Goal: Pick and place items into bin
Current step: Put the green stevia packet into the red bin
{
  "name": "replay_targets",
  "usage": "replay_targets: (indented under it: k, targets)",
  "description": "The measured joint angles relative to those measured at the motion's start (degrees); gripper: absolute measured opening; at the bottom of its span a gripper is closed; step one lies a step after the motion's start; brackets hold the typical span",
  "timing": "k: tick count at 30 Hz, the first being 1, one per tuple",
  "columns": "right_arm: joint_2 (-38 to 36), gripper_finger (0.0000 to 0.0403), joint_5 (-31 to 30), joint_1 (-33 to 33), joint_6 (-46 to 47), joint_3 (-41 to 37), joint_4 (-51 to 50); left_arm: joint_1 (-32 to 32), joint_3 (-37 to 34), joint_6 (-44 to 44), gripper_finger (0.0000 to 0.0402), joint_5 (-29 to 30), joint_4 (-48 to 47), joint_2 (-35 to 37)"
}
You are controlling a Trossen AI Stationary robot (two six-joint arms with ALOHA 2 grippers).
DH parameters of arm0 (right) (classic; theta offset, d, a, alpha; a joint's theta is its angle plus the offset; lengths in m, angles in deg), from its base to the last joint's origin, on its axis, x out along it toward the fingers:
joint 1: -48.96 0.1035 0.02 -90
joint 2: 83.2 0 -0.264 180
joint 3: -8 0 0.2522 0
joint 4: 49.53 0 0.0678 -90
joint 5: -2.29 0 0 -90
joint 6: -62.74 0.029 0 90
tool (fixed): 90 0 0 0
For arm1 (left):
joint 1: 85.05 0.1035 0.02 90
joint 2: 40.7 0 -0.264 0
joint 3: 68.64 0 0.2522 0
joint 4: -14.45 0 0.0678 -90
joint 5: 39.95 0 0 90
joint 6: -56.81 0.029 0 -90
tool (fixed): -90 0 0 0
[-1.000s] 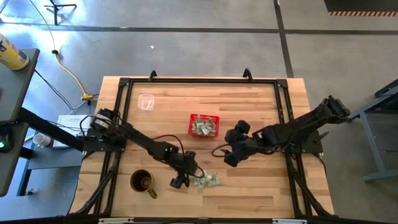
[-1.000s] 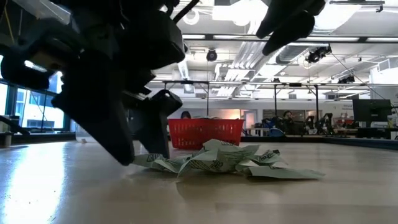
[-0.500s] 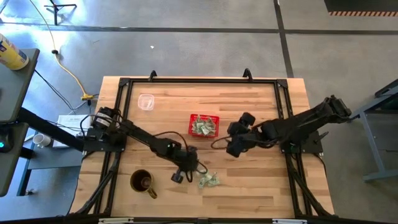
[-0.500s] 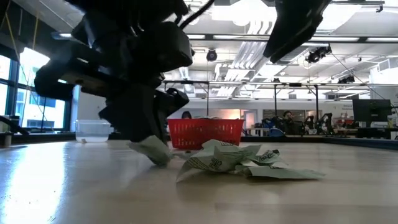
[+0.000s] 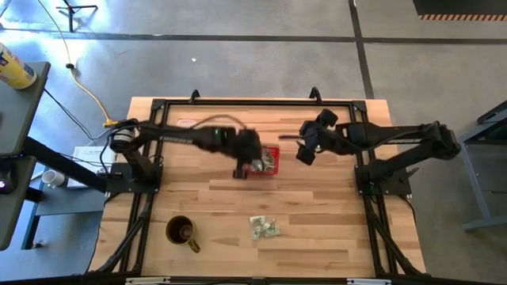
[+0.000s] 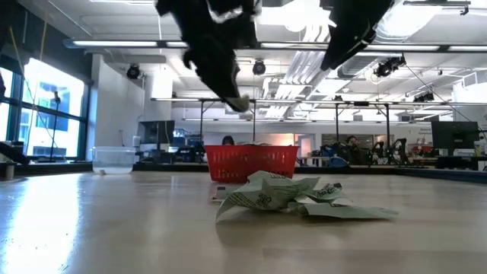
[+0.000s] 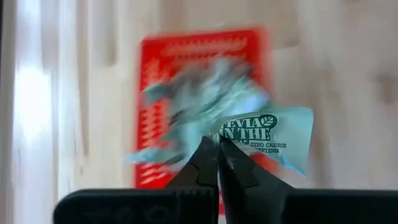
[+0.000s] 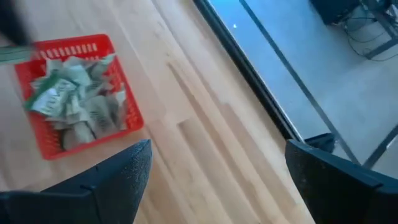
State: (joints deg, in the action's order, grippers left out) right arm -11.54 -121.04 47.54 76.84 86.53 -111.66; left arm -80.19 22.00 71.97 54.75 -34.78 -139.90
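Observation:
The red basket (image 5: pixel 261 160) stands mid-table with several pale green-and-white packets (image 8: pixel 68 99) inside. My left gripper (image 5: pixel 241 172) hangs above the basket's left side, shut on one packet (image 7: pixel 268 134); in the low view that packet (image 6: pixel 242 104) is high above the basket (image 6: pixel 251 162). More packets (image 5: pixel 264 229) lie in a loose heap near the front edge, also in the low view (image 6: pixel 297 196). My right gripper (image 5: pixel 305 152) hovers open to the right of the basket, holding nothing. My left gripper pinches the packet by one edge (image 7: pixel 229 138) between its two fingertips. The fingers come from above, pointing down at the basket. The rest of the packet sticks out beyond the tips, lifted clear over the basket's packets.
A brown mug (image 5: pixel 182 232) stands at the front left, and a clear plastic cup (image 5: pixel 186 129) at the far left. A dark metal frame (image 5: pixel 253 103) runs along the table's edges. Bare wood lies between the basket and the heap.
My left gripper has shut on one packet at the left end of the heap. It has lifted it clear and carried it up and toward the far edge, to above the basket. My right gripper, still open, has drawn back toward the far edge.

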Motion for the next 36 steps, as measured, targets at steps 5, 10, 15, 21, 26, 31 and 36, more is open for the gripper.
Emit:
replay_targets:
  k: [5,10,15,21,26,31,36]
  targets:
    - [0.3,0.0358,7.5,-2.0,-1.1,0.0,-0.4,6.9,-0.2,-1.7,0.0107,-4.8,0.4,-2.3]
    - [2.1,0.0358,13.6,-0.7,-1.0,0.0,2.9,7.5,-0.2,-3.7,0.0229,-5.4,0.2,-1.8]
    - [8.3,0.0358,24.3,2.5,-2.8,0.0,10.6,4.8,0.6,-9.8,0.0322,-5.8,-10.9,2.0]
    - [19.7,0.0358,31.4,10.8,-5.2,0.1,16.7,-2.8,0.6,-16.8,0.0351,-5.4,-22.0,6.7]
    - [25.3,0.0358,32.2,19.1,-5.1,1.7,17.9,-9.7,0.6,-18.5,0.0327,0.0,-23.0,9.6]
    - [29.1,0.0357,28.4,24.8,-5.2,2.0,25.4,-14.1,0.6,-20.4,0.0299,2.7,-22.3,10.0]
    - [33.3,0.0355,26.9,26.2,-4.3,2.1,29.8,-16.8,0.6,-20.4,0.0277,3.8,-21.3,10.1]
